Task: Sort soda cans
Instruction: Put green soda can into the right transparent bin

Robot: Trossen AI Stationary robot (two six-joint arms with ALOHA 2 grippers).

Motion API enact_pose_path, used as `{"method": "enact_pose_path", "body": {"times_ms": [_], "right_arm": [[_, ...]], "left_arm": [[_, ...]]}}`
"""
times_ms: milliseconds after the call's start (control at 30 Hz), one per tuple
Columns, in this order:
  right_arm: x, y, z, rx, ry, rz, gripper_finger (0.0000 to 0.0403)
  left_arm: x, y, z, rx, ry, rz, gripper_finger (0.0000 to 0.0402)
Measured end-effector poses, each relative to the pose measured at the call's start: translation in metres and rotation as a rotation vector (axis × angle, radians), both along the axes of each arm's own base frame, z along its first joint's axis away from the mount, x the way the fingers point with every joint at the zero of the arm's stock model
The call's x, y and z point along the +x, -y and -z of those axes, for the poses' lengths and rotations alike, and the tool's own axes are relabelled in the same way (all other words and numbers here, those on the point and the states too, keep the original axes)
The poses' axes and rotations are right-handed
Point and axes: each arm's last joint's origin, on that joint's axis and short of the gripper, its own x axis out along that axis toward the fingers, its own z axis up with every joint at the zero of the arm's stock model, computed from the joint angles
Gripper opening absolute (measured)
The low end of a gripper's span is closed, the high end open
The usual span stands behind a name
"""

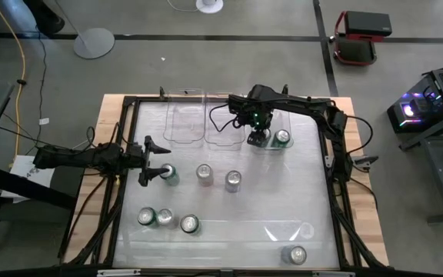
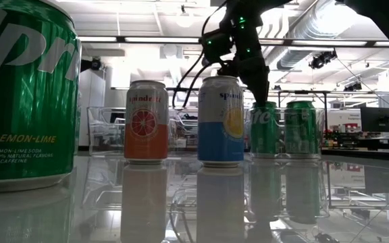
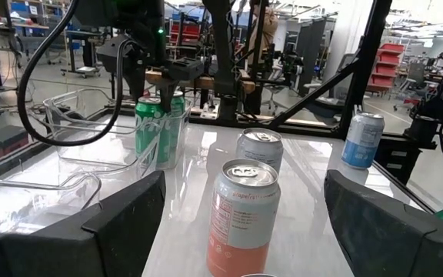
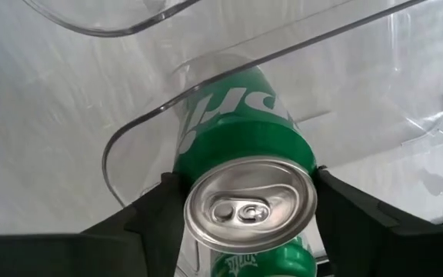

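My right gripper (image 1: 258, 139) reaches down into the clear bin (image 1: 271, 148) at the far right and is shut on a green soda can (image 4: 241, 115). A second green can (image 1: 283, 138) stands beside it in that bin. My left gripper (image 1: 157, 163) hovers open at the table's left. A green can (image 1: 170, 175) stands just off its near fingertip. Ahead of the left gripper, an orange-labelled can (image 3: 241, 219) and a silver can (image 3: 258, 148) stand on the table. More cans (image 1: 164, 218) stand near the near edge, and one (image 1: 297, 254) at the near right. My right gripper pinches the green can between its two fingers (image 4: 156, 211) at the upper wall (image 4: 198, 158), just under the silver top (image 4: 251, 204). It comes from above, pointing down. The can is upright in the bin's corner; in the low view its base (image 2: 264, 154) is level with its neighbour's.
Two more clear bins (image 1: 184, 115) (image 1: 221, 123) sit along the far edge, left of the one with the cans. A black frame (image 1: 129, 100) borders the table.
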Motion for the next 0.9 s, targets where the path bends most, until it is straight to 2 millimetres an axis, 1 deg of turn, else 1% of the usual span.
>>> {"method": "enact_pose_path", "body": {"times_ms": [233, 567, 900], "right_arm": [[0.0019, 0.0010, -0.0088, 0.008, 0.016, -0.022, 0.0229], [0.0009, -0.0017, -0.0096, 0.084, 0.025, -0.047, 0.0229], [0.0009, -0.0020, -0.0100, 0.101, 0.033, -0.067, 0.0229]], "left_arm": [[0.0000, 0.0000, 0.0001, 0.000, 0.000, 0.000, 0.0330], [0.0000, 0.0000, 0.0001, 0.000, 0.000, 0.001, 0.0330], [0.0000, 0.0000, 0.0000, 0.000, 0.000, 0.000, 0.0330]]}}
